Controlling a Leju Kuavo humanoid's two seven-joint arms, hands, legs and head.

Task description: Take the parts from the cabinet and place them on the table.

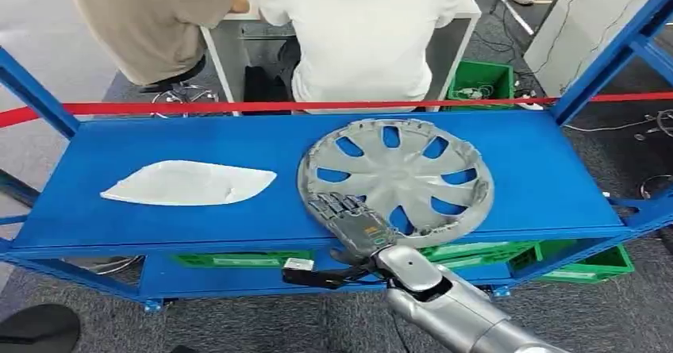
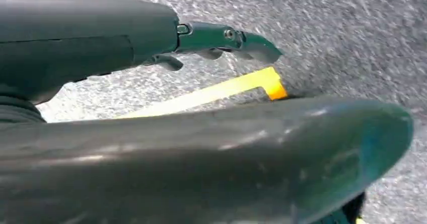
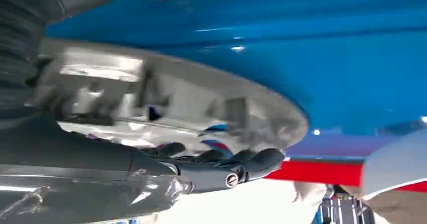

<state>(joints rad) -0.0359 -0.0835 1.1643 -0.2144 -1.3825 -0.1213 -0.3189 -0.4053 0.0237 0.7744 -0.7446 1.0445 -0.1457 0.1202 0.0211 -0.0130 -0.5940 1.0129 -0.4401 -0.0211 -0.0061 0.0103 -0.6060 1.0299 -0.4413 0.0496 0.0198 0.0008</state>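
A silver hubcap (image 1: 401, 174) lies on the blue shelf (image 1: 159, 226), right of centre, its near rim hanging over the front edge. My right hand (image 1: 349, 220) holds that near-left rim, with the fingers (image 3: 236, 163) flat on the top face (image 3: 166, 98) and the thumb toward the underside. A white plastic part (image 1: 189, 183) lies flat on the shelf's left half, apart from the hand. My left hand (image 2: 226, 38) hangs over grey carpet with its fingers stretched out and nothing in them.
A red tape (image 1: 198, 107) runs along the shelf's back edge. Two people (image 1: 357, 28) sit at a white desk behind it. Blue uprights (image 1: 611, 51) frame the shelf, and green crates (image 1: 571, 262) stand on the level beneath. Yellow floor tape (image 2: 221, 90) crosses the carpet.
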